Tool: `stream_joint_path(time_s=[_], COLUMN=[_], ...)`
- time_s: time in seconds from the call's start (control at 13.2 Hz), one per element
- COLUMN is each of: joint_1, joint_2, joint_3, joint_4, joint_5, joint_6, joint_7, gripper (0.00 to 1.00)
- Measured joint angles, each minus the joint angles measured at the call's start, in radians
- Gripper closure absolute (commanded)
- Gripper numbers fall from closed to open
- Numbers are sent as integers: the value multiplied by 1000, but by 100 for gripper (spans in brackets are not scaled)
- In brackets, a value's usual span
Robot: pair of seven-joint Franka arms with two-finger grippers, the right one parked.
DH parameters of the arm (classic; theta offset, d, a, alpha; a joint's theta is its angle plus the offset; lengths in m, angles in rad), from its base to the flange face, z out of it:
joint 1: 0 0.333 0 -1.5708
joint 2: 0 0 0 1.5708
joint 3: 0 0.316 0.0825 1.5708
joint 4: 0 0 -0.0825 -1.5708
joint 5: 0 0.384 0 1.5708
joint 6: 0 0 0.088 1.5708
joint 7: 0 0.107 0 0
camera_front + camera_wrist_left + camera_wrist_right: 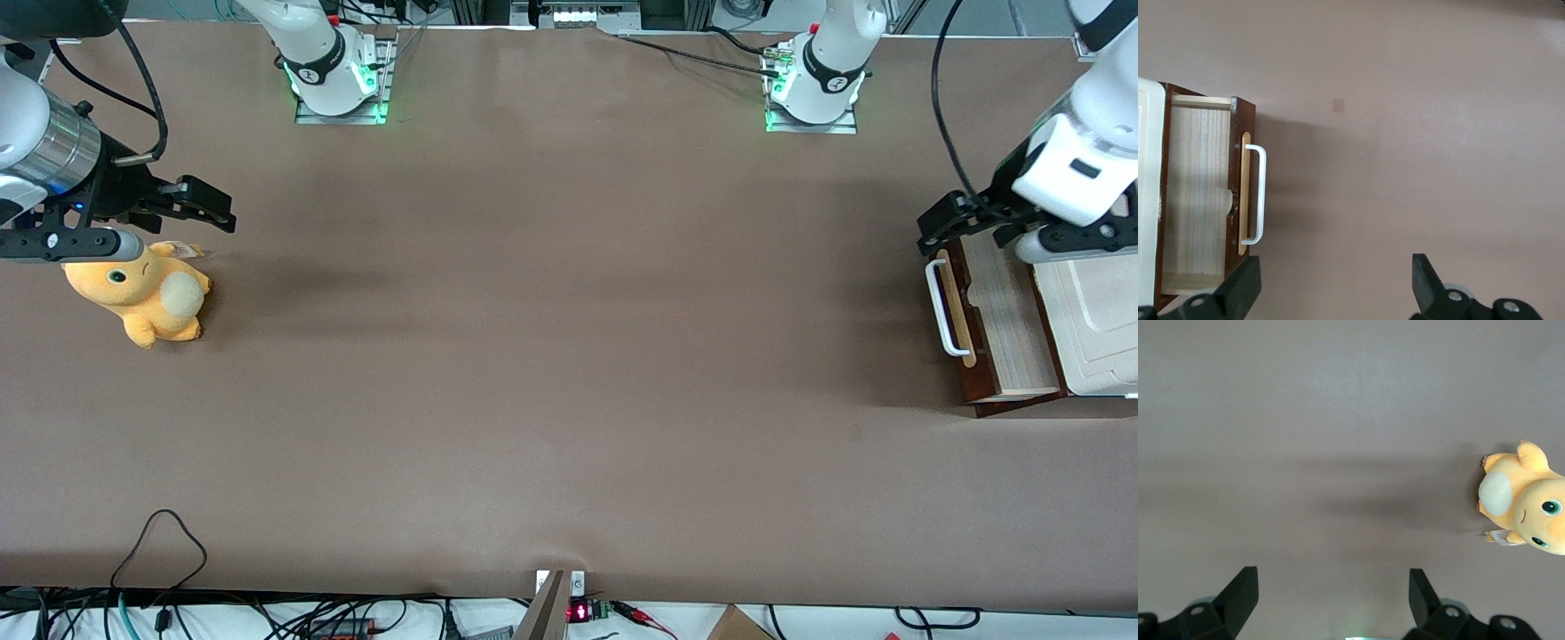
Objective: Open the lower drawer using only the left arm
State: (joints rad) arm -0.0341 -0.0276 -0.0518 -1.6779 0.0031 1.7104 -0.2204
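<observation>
The lower drawer [1003, 329] is dark reddish-brown and stands pulled out from under the cream-white cabinet top [1098, 320], showing its pale interior [1198, 193]. Its white bar handle [942, 311] lies on a pale tan strip and also shows in the left wrist view [1259, 193]. The left arm's black gripper [956, 227] hovers over the end of the drawer front farther from the front camera. In the left wrist view the gripper [1336, 283] is open and empty, with bare table between its fingers [1245, 287]. It touches neither handle nor drawer.
An orange plush toy [147, 293] lies toward the parked arm's end of the brown table [569, 356]. Two arm bases [333, 76] [813, 84] stand at the table's edge farthest from the front camera. Loose cables [164, 542] lie at the nearest edge.
</observation>
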Motion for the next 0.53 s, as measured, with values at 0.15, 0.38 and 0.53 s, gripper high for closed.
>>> stream_joint_path(time_s=[0.15,0.38,0.53], joint_1=[8,11,11], joint_2=[-14,-28,-31], joint_3=[2,7,8], joint_4=[0,0,0], joint_5=[0,0,0], joint_6=[-17,-23,-24], joint_7=[6,12,13], gripper=[0,0,0])
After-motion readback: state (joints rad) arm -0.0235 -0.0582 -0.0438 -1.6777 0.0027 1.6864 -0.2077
